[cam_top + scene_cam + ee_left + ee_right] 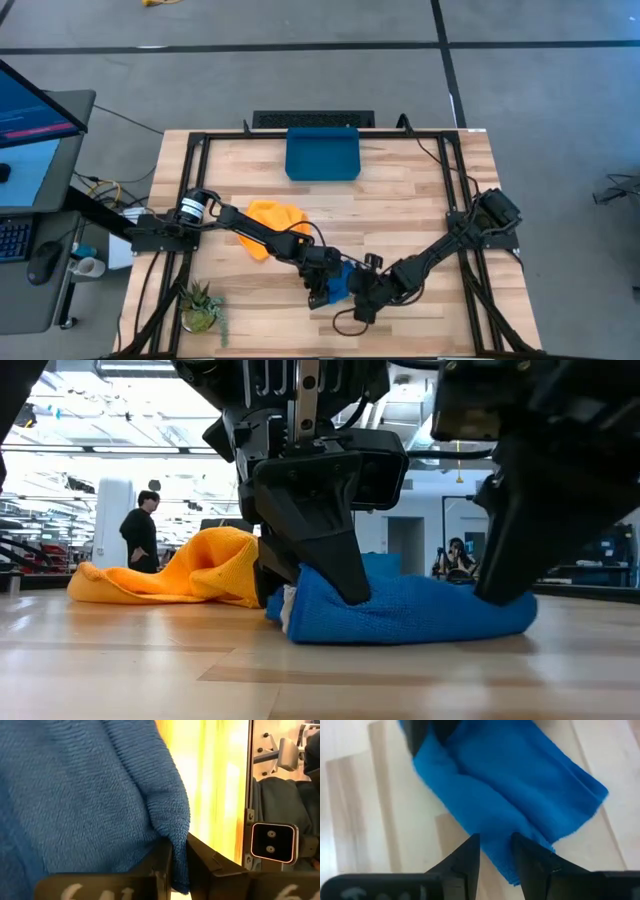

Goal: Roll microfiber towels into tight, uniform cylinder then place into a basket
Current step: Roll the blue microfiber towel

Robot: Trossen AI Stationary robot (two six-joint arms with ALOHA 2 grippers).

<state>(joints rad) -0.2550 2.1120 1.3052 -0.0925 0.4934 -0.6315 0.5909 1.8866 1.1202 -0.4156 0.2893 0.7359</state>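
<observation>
While my left claw pinches the half-rolled blue towel (pixel 410 610), probably loosely, the yellow towel (pixel 275 222) and basket (pixel 322 155) beyond wait untouched.

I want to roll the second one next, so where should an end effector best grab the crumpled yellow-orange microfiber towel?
Probably from above, at the raised fold of the crumpled yellow-orange microfiber towel; its flatter edge hugs the light wooden table, leaving little to pinch.

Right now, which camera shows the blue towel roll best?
The low view: the blue towel lies side-on as a rough roll on the table. The high view hides most of it under both grippers; the wrist views show only close folds.
</observation>
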